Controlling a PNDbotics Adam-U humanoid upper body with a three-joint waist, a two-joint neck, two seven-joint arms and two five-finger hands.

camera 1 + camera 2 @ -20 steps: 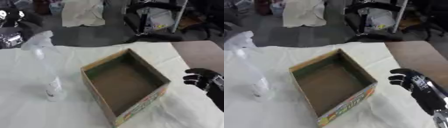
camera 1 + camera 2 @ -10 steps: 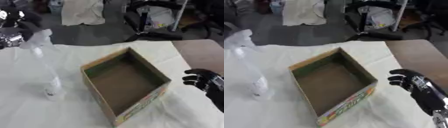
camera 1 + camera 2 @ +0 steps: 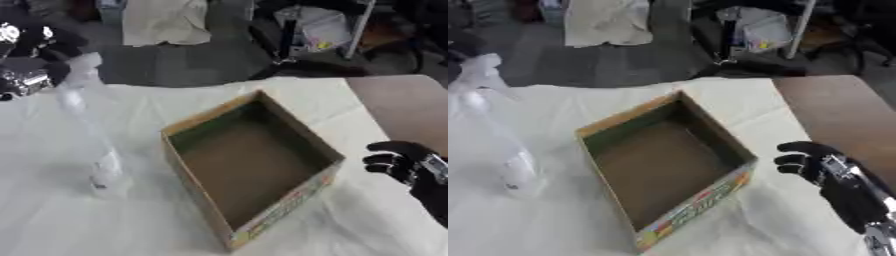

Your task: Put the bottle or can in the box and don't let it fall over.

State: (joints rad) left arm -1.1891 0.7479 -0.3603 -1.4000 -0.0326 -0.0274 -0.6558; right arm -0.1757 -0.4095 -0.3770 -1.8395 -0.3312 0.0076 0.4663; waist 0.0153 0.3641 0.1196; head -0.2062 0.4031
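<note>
At the far left edge of the table [image 3: 52,235], which is draped in white cloth, the left hand [image 3: 33,55] comes in from the upper corner, dark and silver, right at the top of a clear bottle [image 3: 94,135]. Whether its fingers are closed round the bottle's neck or only near it I cannot tell; the outline there is smeared. The bottle leans, its top toward the far left and its base low on the cloth, left of the box and apart from it.

The risk lies here: a tall, light bottle held only at the top can swing, and its base could catch the near wall of the box or come down tilted inside and tip over. A hold that slips at the neck would drop it on the cloth.

The open cardboard box [image 3: 667,170] stands in the middle of the table, turned askew, with nothing visible inside it.

Toward the right edge, the right hand [image 3: 805,161] hovers just beside the box's right wall without touching it, its black fingers curled inward and holding nothing, forearm running off toward the near right corner.
</note>
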